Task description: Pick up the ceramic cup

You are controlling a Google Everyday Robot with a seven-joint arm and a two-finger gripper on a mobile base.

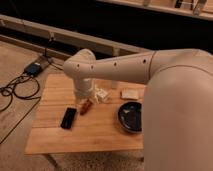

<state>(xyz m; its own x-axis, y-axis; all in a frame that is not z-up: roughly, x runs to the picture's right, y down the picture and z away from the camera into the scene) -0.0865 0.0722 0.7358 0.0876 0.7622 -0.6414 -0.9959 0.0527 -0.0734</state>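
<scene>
Gripper [91, 98] well above the desk [55, 136] at the centre of the frame, hanging from the white arm [120, 67] that reaches in from the right. Open or closed: cannot tell, masked by the wrist. Ceramic cup [103, 94] apparently the small pale shape just right of the gripper, standing on the desk; touching it or not, cannot tell.

Probably the approach before the grasp. Centre over the cup first, then come down straight rather than sweeping sideways, to avoid tipping it. Keep clear of the small brown item [86, 106] just below and left, close enough to get nudged. Grip the wall firmly but without a snap, since glazed ceramic likely slips. Lift vertically, and only once the hold feels seated. No concern from the black flat object [69, 118] at lower left or the dark bowl [131, 117] at lower right, both well apart.
</scene>
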